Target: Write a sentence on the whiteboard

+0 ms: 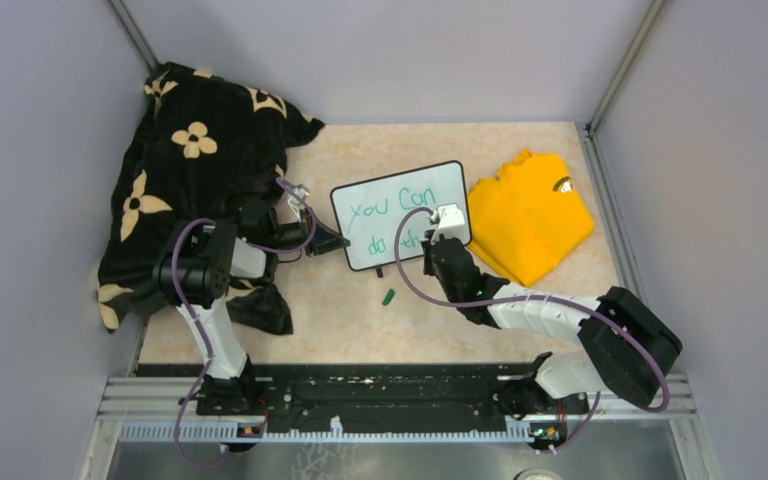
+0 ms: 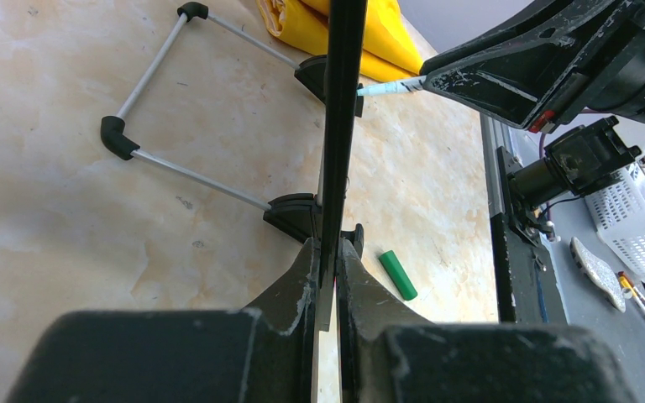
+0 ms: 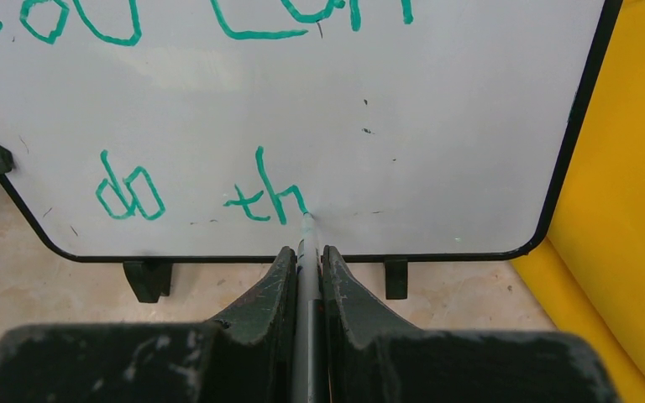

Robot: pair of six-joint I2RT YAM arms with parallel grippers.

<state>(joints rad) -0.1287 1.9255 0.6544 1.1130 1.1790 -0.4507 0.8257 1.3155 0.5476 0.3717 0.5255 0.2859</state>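
The whiteboard stands tilted on the table, black-framed, with green writing "you can" above "do th". In the left wrist view I see the whiteboard edge-on, and my left gripper is shut on its side edge. My left gripper sits at the board's left edge in the top view. My right gripper is shut on a grey marker. The marker's tip touches the whiteboard just right of the "h". From above, the right gripper is at the board's lower middle.
A green marker cap lies on the table in front of the board, also seen as the cap. A folded yellow shirt lies right of the board. A black flowered cloth covers the left side. The board's wire stand reaches behind it.
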